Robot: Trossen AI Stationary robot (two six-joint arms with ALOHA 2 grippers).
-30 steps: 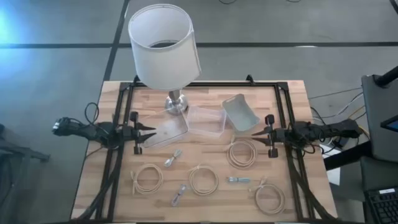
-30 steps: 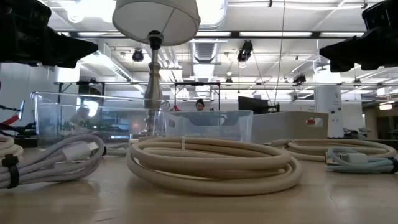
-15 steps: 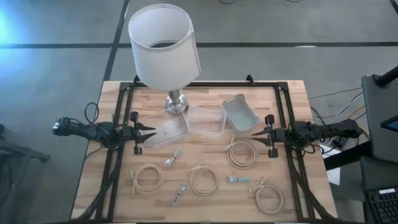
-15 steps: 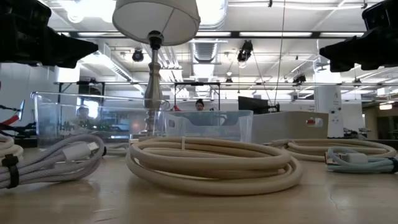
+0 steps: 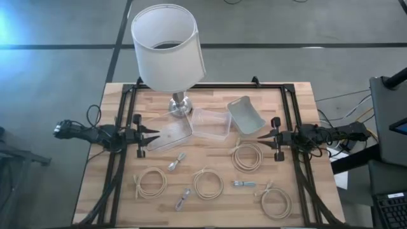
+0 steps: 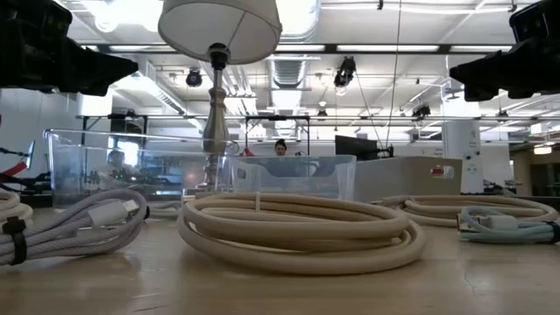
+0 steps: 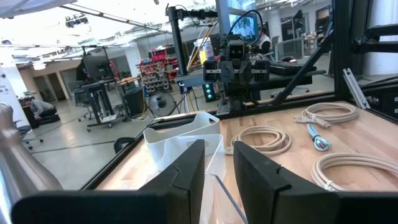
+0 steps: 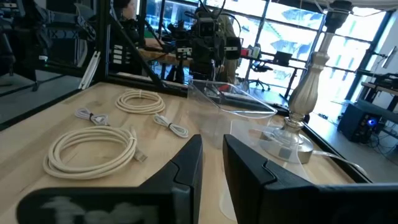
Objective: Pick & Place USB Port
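Several coiled cream cables lie flat on the wooden table, one [image 5: 248, 156] nearest my right gripper, another [image 5: 207, 184] mid-table. A small silver-and-blue USB piece [image 5: 243, 184] lies between coils near the table's near edge; it also shows in the low view [image 6: 507, 226]. Two small bundled grey cables [image 5: 177, 161] [image 5: 184, 199] lie left of centre. My left gripper [image 5: 152, 135] [image 7: 217, 180] hovers open at the table's left side, facing a tilted clear container [image 5: 170, 135]. My right gripper [image 5: 261, 135] [image 8: 211, 174] hovers open at the right side, above the table.
A lamp with a white shade [image 5: 167, 46] stands on its metal base [image 5: 180, 107] at the far middle. A clear tub [image 5: 210, 123] and a pale grey bin [image 5: 245, 116] sit beside it. A black frame [image 5: 121, 152] runs along both table sides.
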